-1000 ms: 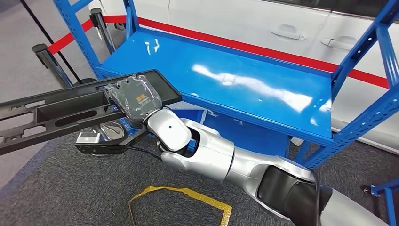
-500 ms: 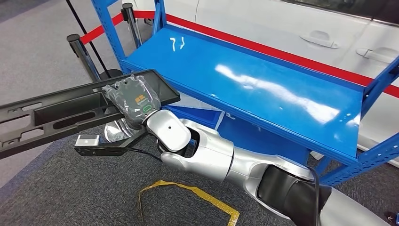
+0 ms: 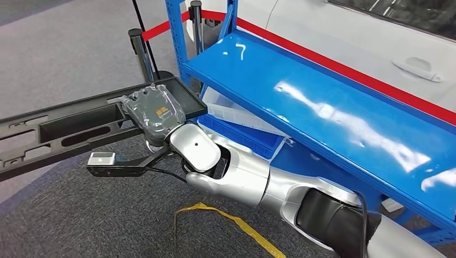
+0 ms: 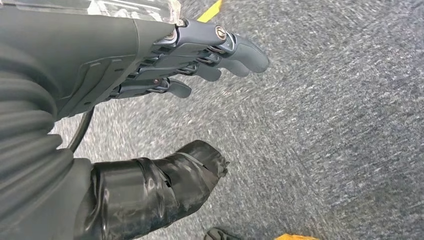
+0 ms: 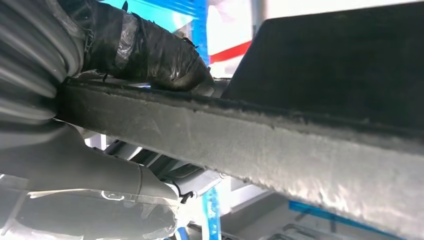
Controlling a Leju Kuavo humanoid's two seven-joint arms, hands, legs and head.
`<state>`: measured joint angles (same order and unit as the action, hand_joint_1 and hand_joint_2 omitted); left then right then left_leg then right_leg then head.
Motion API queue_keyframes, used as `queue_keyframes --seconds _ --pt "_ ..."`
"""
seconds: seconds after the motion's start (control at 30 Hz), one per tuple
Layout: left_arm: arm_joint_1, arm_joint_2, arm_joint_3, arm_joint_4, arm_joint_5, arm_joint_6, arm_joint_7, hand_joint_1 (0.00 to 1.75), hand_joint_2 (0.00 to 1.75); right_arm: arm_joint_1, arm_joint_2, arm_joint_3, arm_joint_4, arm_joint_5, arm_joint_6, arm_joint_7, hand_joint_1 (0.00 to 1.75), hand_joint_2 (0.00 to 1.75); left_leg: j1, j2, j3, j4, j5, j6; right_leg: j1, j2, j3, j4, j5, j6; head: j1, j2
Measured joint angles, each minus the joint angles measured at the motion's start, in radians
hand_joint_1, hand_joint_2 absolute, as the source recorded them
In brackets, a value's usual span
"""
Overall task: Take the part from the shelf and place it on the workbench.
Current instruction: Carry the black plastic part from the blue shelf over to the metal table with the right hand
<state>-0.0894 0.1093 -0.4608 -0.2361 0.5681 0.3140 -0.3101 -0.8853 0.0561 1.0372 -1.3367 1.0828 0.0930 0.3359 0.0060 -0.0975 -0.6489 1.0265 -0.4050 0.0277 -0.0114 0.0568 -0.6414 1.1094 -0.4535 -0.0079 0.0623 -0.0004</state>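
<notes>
**Part held clear of the shelf as the view swung**

Between the earlier frame and this one the whole head view shifted: the blue shelf (image 3: 322,102) slid toward the right and lower part of the frame, and the white car (image 3: 376,37) behind it moved with it, so the camera had turned. The right hand (image 3: 155,112) and the long black part (image 3: 70,131) kept the same place at the left of the frame.

The right hand, wrapped in clear plastic, lay over the top of the part near its wide end, and in the right wrist view its thumb (image 5: 150,50) was pressed down on the part's edge with the fingers beneath, so the hand gripped the part. The part stretched from the centre left out past the left edge, above the grey carpet (image 3: 80,215), just beside the shelf's corner.

In the left wrist view the left hand (image 4: 165,110) hung over the carpet, fingers (image 4: 235,50) apart from the thumb, holding nothing.

A yellow tape line (image 3: 231,223) lay on the carpet at lower centre.
</notes>
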Motion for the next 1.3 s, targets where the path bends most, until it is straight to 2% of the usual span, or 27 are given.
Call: queue_keyframes --seconds 0.03,0.07,0.13,0.2,0.27,0.33,0.37,0.4,0.47,0.5,0.57,0.63,0.7,0.73,0.8,0.83,0.87,0.9,0.93,1.0,1.03,1.07,1.13,1.17,1.2,1.27,1.3 --pt "-0.001 -0.001 0.0 0.0 0.0 0.0 -0.002 0.0 1.75 -0.001 0.0 0.0 -0.002 -0.003 0.0 -0.004 1.75 1.75 0.002 -0.01 -0.004 0.003 -0.001 -0.005 0.0 0.015 0.016 -0.037 0.011 -0.001 0.0 0.0" --pt "0.0 -0.001 0.0 0.0 0.0 -0.001 -0.003 0.0 1.75 -0.001 0.0 0.0 -0.004 -0.008 0.0 -0.007 1.75 1.75 0.004 -0.02 -0.009 0.004 0.0 -0.011 0.001 0.02 0.022 -0.051 0.009 -0.002 0.0 0.0" --pt "0.004 -0.001 0.0 0.0 0.001 -0.001 -0.004 0.0 1.75 -0.001 0.001 0.0 -0.006 -0.014 0.0 -0.013 1.75 1.75 0.011 -0.029 -0.015 0.003 0.002 -0.024 0.003 0.0 0.029 -0.061 0.012 -0.006 0.001 0.0" --pt "0.006 -0.001 0.0 0.0 0.002 0.0 -0.004 0.0 1.75 -0.003 0.002 0.0 -0.01 -0.016 0.0 -0.016 1.75 1.75 0.009 0.012 -0.032 0.036 -0.017 -0.035 0.0 -0.024 0.038 -0.072 0.017 -0.015 -0.002 0.0" --pt "0.003 -0.001 0.0 0.0 0.006 0.0 -0.004 0.0 1.75 -0.005 0.003 0.0 -0.013 -0.02 0.0 -0.018 1.75 1.75 0.008 0.068 -0.083 0.139 -0.068 -0.046 0.0 -0.048 0.043 -0.078 0.017 -0.021 -0.006 0.0" --pt "0.001 -0.001 0.0 0.0 0.013 0.0 -0.004 0.0 1.75 -0.003 0.003 0.0 -0.014 -0.027 0.0 -0.021 1.75 1.75 0.013 0.084 -0.139 0.247 -0.108 -0.055 0.001 -0.074 0.043 -0.077 0.014 -0.023 -0.007 0.0" --pt "0.001 -0.001 0.0 0.0 0.015 -0.001 -0.004 0.0 1.75 -0.002 0.003 0.0 -0.014 -0.03 0.0 -0.024 1.75 1.75 0.016 0.087 -0.146 0.261 -0.104 -0.058 0.001 -0.086 0.044 -0.077 0.013 -0.022 -0.007 0.0" --pt "0.002 -0.001 0.0 0.0 0.018 -0.003 -0.005 0.0 1.75 -0.001 0.003 0.0 -0.015 -0.035 0.0 -0.027 1.75 1.75 0.018 0.092 -0.133 0.235 -0.083 -0.06 0.001 -0.098 0.045 -0.076 0.01 -0.021 -0.007 0.0" --pt "0.002 0.0 0.0 0.0 0.019 -0.008 -0.004 0.0 1.75 0.0 0.003 0.0 -0.02 -0.048 -0.002 -0.034 1.75 1.75 0.017 0.121 -0.062 0.106 -0.026 -0.06 0.002 -0.12 0.048 -0.073 0.003 -0.014 -0.007 0.0" --pt "0.0 0.001 0.0 0.0 0.019 -0.01 -0.004 0.0 1.75 -0.001 0.004 0.0 -0.023 -0.053 -0.002 -0.036 1.75 1.75 0.013 0.135 -0.03 0.047 -0.009 -0.055 0.004 -0.129 0.05 -0.071 0.0 -0.009 -0.006 0.0" --pt "-0.002 0.002 0.0 0.0 0.019 -0.014 -0.003 0.0 1.75 -0.001 0.004 0.0 -0.029 -0.06 -0.005 -0.038 1.75 1.75 0.005 0.142 -0.006 0.001 -0.005 -0.04 0.009 -0.144 0.054 -0.071 -0.006 0.001 -0.004 0.0" --pt "0.001 0.002 0.0 0.0 0.018 -0.016 -0.002 0.0 1.75 -0.001 0.004 0.0 -0.033 -0.063 -0.007 -0.042 1.75 1.75 0.005 0.121 -0.004 -0.002 -0.003 -0.024 0.009 -0.154 0.06 -0.074 -0.01 0.012 -0.002 0.0" --pt "0.004 0.002 0.0 0.0 0.018 -0.016 -0.001 0.0 1.75 0.0 0.004 0.0 -0.037 -0.054 -0.012 -0.045 1.75 1.75 0.007 0.105 0.002 -0.01 0.0 -0.01 0.006 -0.126 0.053 -0.048 -0.032 0.022 0.0 0.0" --pt "0.004 0.003 0.0 0.0 0.017 -0.016 -0.001 0.0 1.75 0.0 0.003 0.0 -0.038 -0.048 -0.016 -0.045 1.75 1.75 0.009 0.097 0.005 -0.013 0.001 -0.004 0.003 -0.102 0.033 -0.004 -0.057 0.024 0.002 0.0" --pt "0.001 0.002 0.0 0.0 0.017 -0.017 0.0 0.0 1.75 0.003 0.001 0.0 -0.039 -0.036 -0.024 -0.045 1.75 1.75 0.007 0.079 0.006 -0.013 0.001 0.004 0.003 -0.066 -0.034 0.131 -0.117 0.024 0.004 0.0" --pt "0.0 0.002 0.0 0.0 0.017 -0.018 0.0 0.0 1.75 0.006 0.0 0.0 -0.039 -0.034 -0.025 -0.045 1.75 1.75 0.005 0.068 0.006 -0.013 0.0 0.006 0.004 -0.061 -0.067 0.19 -0.134 0.024 0.005 0.0" --pt "0.0 0.002 0.0 0.0 0.017 -0.018 0.0 0.0 1.75 0.009 -0.001 0.0 -0.039 -0.032 -0.025 -0.045 1.75 1.75 0.004 0.055 0.006 -0.011 0.0 0.006 0.004 -0.058 -0.086 0.217 -0.132 0.023 0.005 0.0" --pt "0.0 0.002 0.0 0.0 0.017 -0.019 0.0 0.0 1.75 0.011 -0.002 0.0 -0.039 -0.031 -0.025 -0.045 1.75 1.75 0.003 0.042 0.006 -0.009 -0.001 0.007 0.004 -0.056 -0.086 0.203 -0.109 0.021 0.005 0.0" --pt "0.001 0.002 0.0 0.0 0.016 -0.021 0.001 0.0 1.75 0.013 -0.002 0.0 -0.039 -0.031 -0.026 -0.045 1.75 1.75 0.003 0.029 0.006 -0.006 -0.003 0.006 0.004 -0.051 -0.068 0.154 -0.072 0.017 0.005 0.0" --pt "0.0 0.002 0.0 0.0 0.015 -0.024 0.003 0.0 1.75 0.013 -0.003 0.0 -0.039 -0.03 -0.027 -0.045 1.75 1.75 0.003 0.004 0.003 0.002 -0.006 0.001 0.0 -0.009 -0.013 0.018 -0.005 0.01 0.004 0.0" --pt "-0.001 0.002 0.0 0.0 0.013 -0.025 0.005 0.0 1.75 0.013 -0.002 0.0 -0.039 -0.03 -0.029 -0.046 1.75 1.75 0.003 -0.007 -0.001 0.005 -0.007 -0.003 -0.001 0.009 0.008 -0.029 0.011 0.008 0.004 0.0" --pt "-0.001 0.002 0.0 0.0 0.012 -0.025 0.006 0.0 1.75 0.013 -0.002 0.0 -0.04 -0.029 -0.03 -0.047 1.75 1.75 0.006 -0.017 -0.005 0.006 -0.007 -0.009 -0.001 0.022 0.019 -0.053 0.015 0.006 0.003 0.0" --pt "0.001 0.002 0.0 0.0 0.009 -0.025 0.01 0.0 1.75 0.015 -0.001 0.0 -0.041 -0.027 -0.033 -0.051 1.75 1.75 0.011 -0.035 -0.009 0.001 -0.003 -0.022 0.002 0.008 0.026 -0.062 0.015 0.001 0.003 0.0" --pt "0.003 0.002 0.0 0.0 0.009 -0.025 0.012 0.0 1.75 0.015 0.0 0.0 -0.042 -0.026 -0.033 -0.053 1.75 1.75 0.012 -0.025 -0.01 0.004 -0.005 -0.028 0.002 -0.004 0.031 -0.069 0.017 -0.005 0.003 0.0" --pt "0.005 0.002 0.0 0.0 0.009 -0.025 0.013 0.0 1.75 0.015 0.002 0.0 -0.043 -0.025 -0.033 -0.053 1.75 1.75 0.011 -0.003 -0.018 0.019 -0.014 -0.033 0.001 -0.016 0.036 -0.076 0.02 -0.011 0.001 0.0" --pt "0.003 0.003 0.0 0.0 0.01 -0.027 0.014 0.0 1.75 0.013 0.004 0.0 -0.045 -0.023 -0.033 -0.054 1.75 1.75 0.008 0.055 -0.059 0.101 -0.057 -0.041 0.002 -0.041 0.045 -0.086 0.022 -0.019 -0.003 0.0" --pt "0.0 0.003 -0.001 0.0 0.01 -0.028 0.014 0.0 1.75 0.013 0.004 0.0 -0.045 -0.023 -0.033 -0.054 1.75 1.75 0.008 0.071 -0.09 0.163 -0.085 -0.045 0.003 -0.053 0.046 -0.086 0.02 -0.022 -0.005 0.0"
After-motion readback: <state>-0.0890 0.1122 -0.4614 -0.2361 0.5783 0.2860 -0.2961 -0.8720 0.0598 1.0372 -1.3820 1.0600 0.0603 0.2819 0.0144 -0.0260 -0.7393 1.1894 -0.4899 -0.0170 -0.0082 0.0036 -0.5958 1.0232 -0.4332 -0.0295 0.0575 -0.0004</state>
